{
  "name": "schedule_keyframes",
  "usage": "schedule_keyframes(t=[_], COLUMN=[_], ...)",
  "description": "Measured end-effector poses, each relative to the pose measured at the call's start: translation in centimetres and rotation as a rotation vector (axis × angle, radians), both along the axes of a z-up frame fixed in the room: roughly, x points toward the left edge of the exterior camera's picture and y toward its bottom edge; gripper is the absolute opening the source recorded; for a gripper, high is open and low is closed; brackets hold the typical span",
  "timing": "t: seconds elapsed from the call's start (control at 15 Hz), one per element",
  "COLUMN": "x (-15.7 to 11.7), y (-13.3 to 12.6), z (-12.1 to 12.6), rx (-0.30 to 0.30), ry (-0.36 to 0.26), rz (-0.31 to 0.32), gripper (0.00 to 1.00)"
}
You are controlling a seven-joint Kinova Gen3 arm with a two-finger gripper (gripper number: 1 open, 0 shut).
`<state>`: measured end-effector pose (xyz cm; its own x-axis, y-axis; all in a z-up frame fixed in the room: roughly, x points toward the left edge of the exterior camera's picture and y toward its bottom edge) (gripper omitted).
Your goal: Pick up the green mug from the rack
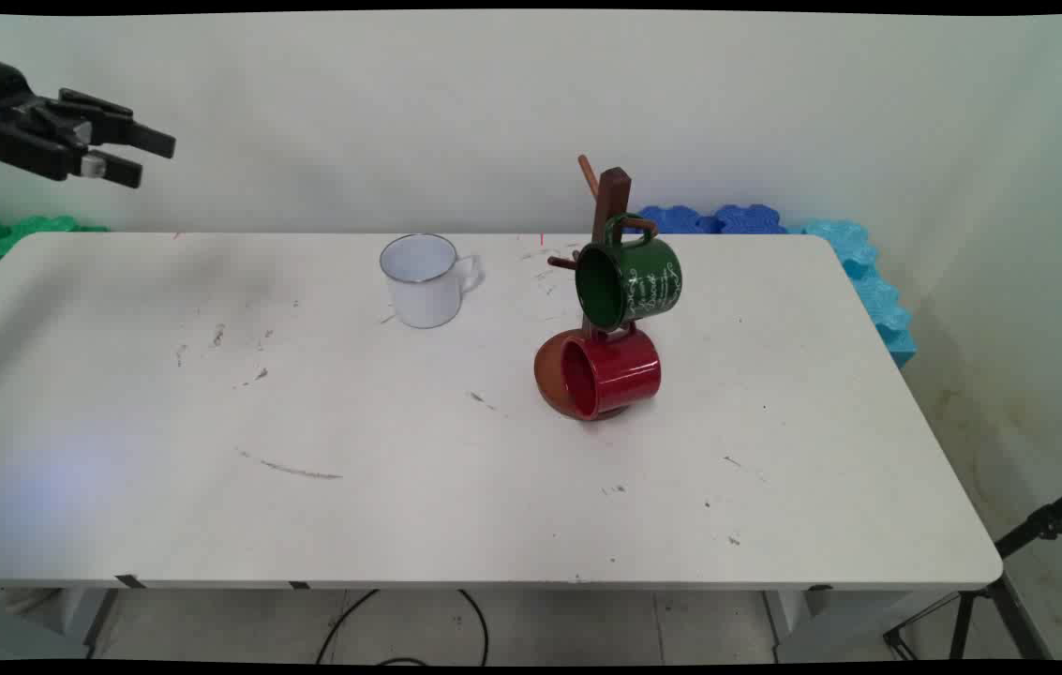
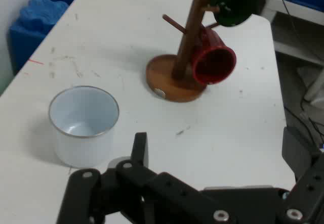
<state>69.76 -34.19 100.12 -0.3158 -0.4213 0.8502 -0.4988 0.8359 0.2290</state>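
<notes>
Gripper high at the table's far left, holding nothing, with the white mug nearest it.

In the main view the black gripper (image 1: 148,157) hangs in the air above the table's (image 1: 118,525) far-left corner, touching nothing. Its fingers point toward 3 o'clock, spread apart and released. The white enamel mug (image 1: 421,279) stands upright, mouth up, well apart from the gripper toward 4 o'clock, with its handle turned to 3 o'clock. In the hand view this mug (image 2: 83,125) sits at about 10 o'clock, just above the left finger (image 2: 139,150). Beyond it, the wooden mug tree (image 1: 607,220) carries a green mug (image 1: 631,281) on an upper peg and a red mug (image 1: 609,373) low by its base, both with mouths toward 9 o'clock.
</notes>
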Motion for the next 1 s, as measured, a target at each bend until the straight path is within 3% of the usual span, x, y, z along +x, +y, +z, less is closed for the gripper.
schedule_keyframes(t=[0.2,0.4,1.0], x=[-1.6,-4.9,-20.5], y=[0.0,-0.2,-0.2], z=[0.6,1.4,1.8], rx=[0.000,0.004,0.032], ry=[0.012,0.028,0.039], rz=[0.032,0.065,0.162], gripper=[1.00,1.00,1.00])
